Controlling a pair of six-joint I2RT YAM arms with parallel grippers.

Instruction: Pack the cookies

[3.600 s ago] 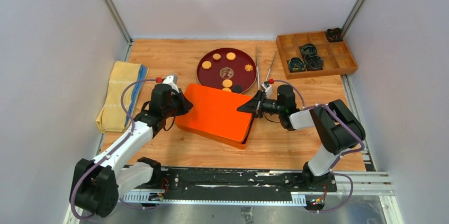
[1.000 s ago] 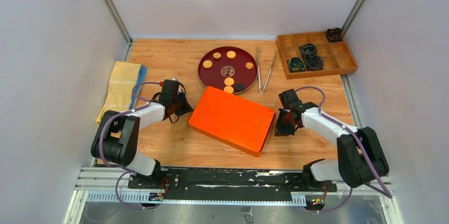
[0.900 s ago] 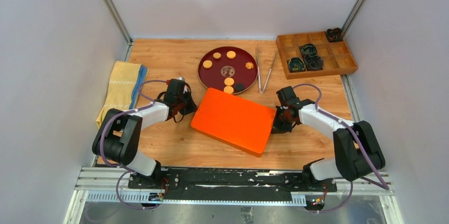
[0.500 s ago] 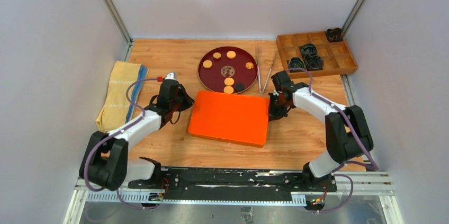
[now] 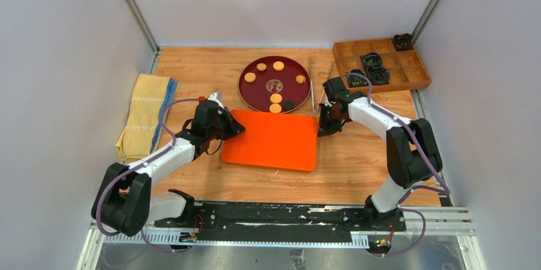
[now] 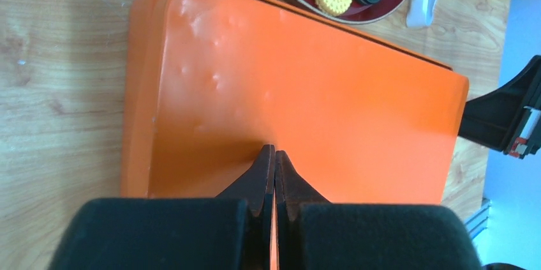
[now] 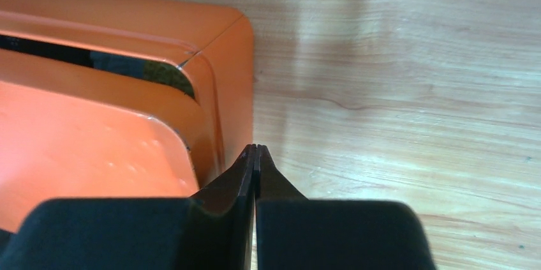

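You have the orange box (image 5: 274, 142) with its lid on. Your left gripper (image 6: 274, 150), fingers pressed together and holding nothing, has its tips on the lid at the left edge of the box. Your right gripper (image 7: 256, 149), pressed together too and holding nothing, stands just beside the far right corner of the box. The cookies (image 5: 275, 98) lie on the dark red plate (image 5: 258, 90) just behind the box, 1 black among the golden ones.
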